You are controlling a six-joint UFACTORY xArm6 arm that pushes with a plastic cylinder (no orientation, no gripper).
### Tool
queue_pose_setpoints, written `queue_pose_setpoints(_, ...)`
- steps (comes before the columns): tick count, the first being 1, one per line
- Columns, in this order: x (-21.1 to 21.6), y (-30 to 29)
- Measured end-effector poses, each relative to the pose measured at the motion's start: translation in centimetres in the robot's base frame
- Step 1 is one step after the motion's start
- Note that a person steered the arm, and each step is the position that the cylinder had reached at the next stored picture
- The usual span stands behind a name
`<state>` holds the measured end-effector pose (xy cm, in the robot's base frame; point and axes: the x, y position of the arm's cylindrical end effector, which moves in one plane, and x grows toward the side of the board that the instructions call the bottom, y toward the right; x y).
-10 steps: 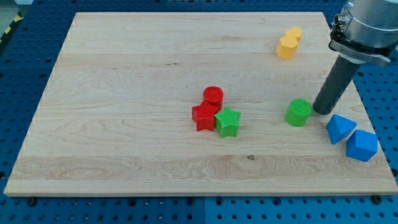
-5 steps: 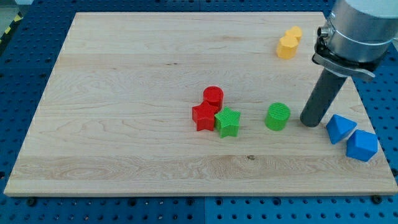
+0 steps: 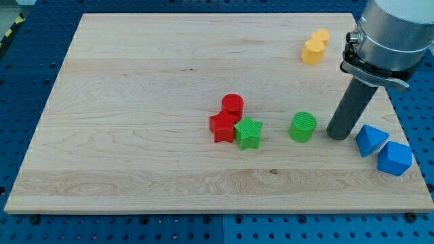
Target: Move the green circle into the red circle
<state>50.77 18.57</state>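
Observation:
The green circle (image 3: pixel 302 127) stands on the wooden board, right of centre. The red circle (image 3: pixel 232 105) stands near the board's middle, touching a red star (image 3: pixel 222 127) below it, which touches a green star (image 3: pixel 248 133). My tip (image 3: pixel 336 135) is down on the board just to the right of the green circle, with a small gap between them. The green circle is about a hundred pixels to the right of the red circle and slightly lower.
Two yellow blocks (image 3: pixel 315 47) sit near the board's top right. Two blue blocks (image 3: pixel 371 139) (image 3: pixel 394 158) sit at the right edge, just right of my tip. The board (image 3: pixel 135 102) lies on a blue perforated table.
Over the second the green circle slid left toward the star cluster and my tip followed it left. In the last half second nothing visibly moved.

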Motion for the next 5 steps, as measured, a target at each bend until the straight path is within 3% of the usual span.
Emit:
queue_pose_setpoints(4,1.0,-0.7)
queue_pose_setpoints(5,0.2,-4.2)
